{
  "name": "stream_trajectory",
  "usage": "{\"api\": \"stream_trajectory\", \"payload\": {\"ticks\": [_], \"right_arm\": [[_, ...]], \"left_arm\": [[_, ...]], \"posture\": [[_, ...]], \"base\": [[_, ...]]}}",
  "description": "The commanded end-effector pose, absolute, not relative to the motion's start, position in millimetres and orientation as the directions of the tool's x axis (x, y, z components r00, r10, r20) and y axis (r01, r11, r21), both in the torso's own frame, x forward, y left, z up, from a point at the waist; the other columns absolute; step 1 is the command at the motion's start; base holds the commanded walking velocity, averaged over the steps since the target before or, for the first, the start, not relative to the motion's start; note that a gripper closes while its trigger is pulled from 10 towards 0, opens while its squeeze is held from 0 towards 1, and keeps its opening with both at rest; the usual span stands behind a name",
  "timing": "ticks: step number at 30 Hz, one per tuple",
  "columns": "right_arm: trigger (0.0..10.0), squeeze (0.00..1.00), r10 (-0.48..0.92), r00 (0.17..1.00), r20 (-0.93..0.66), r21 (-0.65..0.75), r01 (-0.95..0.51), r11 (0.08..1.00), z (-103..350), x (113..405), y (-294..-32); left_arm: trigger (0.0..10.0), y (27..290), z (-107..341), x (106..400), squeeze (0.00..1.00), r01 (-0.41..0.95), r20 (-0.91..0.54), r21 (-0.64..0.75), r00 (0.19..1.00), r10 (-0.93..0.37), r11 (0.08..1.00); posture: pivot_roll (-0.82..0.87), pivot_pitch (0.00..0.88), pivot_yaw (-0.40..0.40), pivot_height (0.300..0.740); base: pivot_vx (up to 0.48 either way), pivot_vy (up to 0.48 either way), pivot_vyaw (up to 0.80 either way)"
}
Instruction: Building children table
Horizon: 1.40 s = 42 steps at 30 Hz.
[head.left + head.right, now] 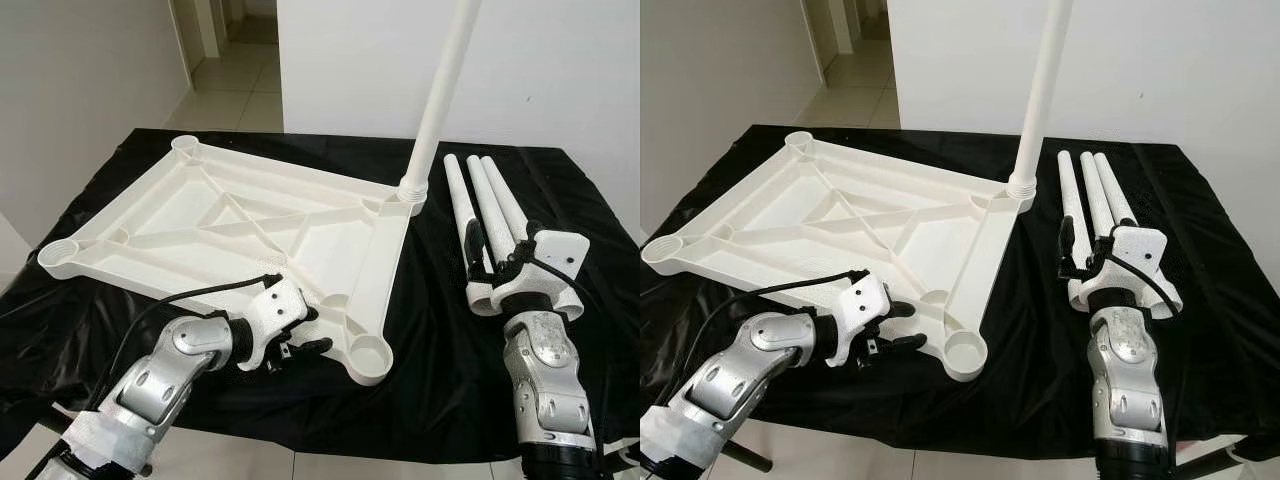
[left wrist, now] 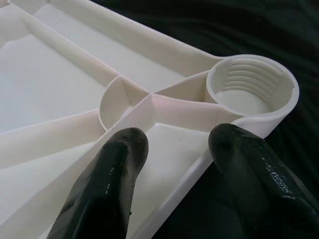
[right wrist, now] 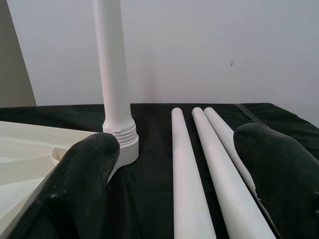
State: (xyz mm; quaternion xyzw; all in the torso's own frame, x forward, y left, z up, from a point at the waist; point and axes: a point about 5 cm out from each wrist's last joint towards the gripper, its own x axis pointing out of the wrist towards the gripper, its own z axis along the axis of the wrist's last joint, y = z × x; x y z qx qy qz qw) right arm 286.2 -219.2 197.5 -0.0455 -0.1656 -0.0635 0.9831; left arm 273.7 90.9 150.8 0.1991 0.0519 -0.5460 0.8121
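Standing upright in one far corner socket of the upturned tabletop [image 1: 250,225], one leg [image 1: 440,90] is fitted; three loose legs [image 1: 485,215] lie on the black-draped worktop [image 1: 430,400], three sockets unfilled. The left gripper [image 2: 174,149] has its jaws parted astride the tabletop's near rim, beside the near socket [image 2: 251,84]. The right gripper [image 3: 179,164], jaws wide and holding nothing, hovers over the loose legs.

text: none readable | labels: none | numbers: none
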Motion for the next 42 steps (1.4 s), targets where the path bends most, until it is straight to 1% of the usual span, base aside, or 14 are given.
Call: {"api": "stream_trajectory", "payload": {"ticks": [1,6,10,13,18,27,31,33,34,35,42], "right_arm": [[10.0,0.0,-0.102,0.941,0.323,-0.067,0.13,0.989,196,286,-216],[10.0,0.0,-0.08,0.944,0.32,-0.072,0.108,0.992,197,286,-214],[10.0,0.0,-0.025,0.951,0.309,-0.079,0.051,0.996,196,284,-209],[10.0,0.0,0.012,0.953,0.303,-0.079,0.013,0.997,196,281,-205],[10.0,0.0,0.115,0.952,0.285,-0.046,-0.106,0.993,199,273,-197],[10.0,0.0,0.123,0.953,0.277,-0.052,-0.113,0.992,199,268,-197],[10.0,0.0,0.124,0.954,0.273,-0.047,-0.116,0.992,200,266,-197],[10.0,0.0,0.124,0.954,0.273,-0.047,-0.116,0.992,200,266,-197],[10.0,0.0,0.125,0.955,0.268,-0.045,-0.117,0.992,200,264,-197],[10.0,0.0,0.125,0.956,0.265,-0.044,-0.118,0.992,200,264,-197],[10.0,0.0,0.124,0.959,0.256,-0.042,-0.117,0.992,199,262,-198]], "left_arm": [[10.0,90,142,260,0.0,0.977,-0.366,0.175,0.18,-0.913,0.123],[10.0,89,140,260,0.0,0.977,-0.374,0.18,0.175,-0.911,0.114],[10.0,89,131,259,0.0,0.972,-0.423,0.22,0.173,-0.889,0.085],[10.0,88,127,260,0.0,0.968,-0.439,0.236,0.181,-0.88,0.082],[10.0,85,125,270,0.0,0.958,-0.457,0.27,0.215,-0.863,0.096],[10.0,71,128,281,0.0,0.95,-0.436,0.3,0.217,-0.873,0.087],[10.0,61,130,291,0.0,0.944,-0.425,0.311,0.24,-0.873,0.108],[10.0,61,130,291,0.0,0.944,-0.425,0.311,0.24,-0.873,0.108],[9.2,60,130,296,0.0,0.943,-0.419,0.308,0.255,-0.871,0.128],[0.0,59,131,299,0.0,0.941,-0.411,0.306,0.27,-0.871,0.147],[0.0,61,133,307,0.0,0.937,-0.399,0.307,0.286,-0.871,0.167]], "posture": [[-0.04,0.078,0.039,0.74],[-0.04,0.078,0.038,0.74],[-0.05,0.079,0.039,0.74],[-0.05,0.081,0.041,0.74],[-0.07,0.084,0.048,0.74],[-0.09,0.081,0.055,0.74],[-0.1,0.08,0.063,0.74],[-0.1,0.08,0.063,0.74],[-0.11,0.079,0.064,0.74],[-0.11,0.079,0.066,0.74],[-0.11,0.078,0.069,0.74]], "base": [[0.0,0.0,0.0],[0.0,0.0,0.0],[0.0,0.0,0.0],[0.0,0.0,0.0],[0.0,0.0,0.0],[0.0,0.0,0.0],[0.0,0.0,0.0],[0.0,0.0,0.0],[0.0,0.0,0.0],[0.0,0.0,0.0],[0.0,0.0,0.0]]}}
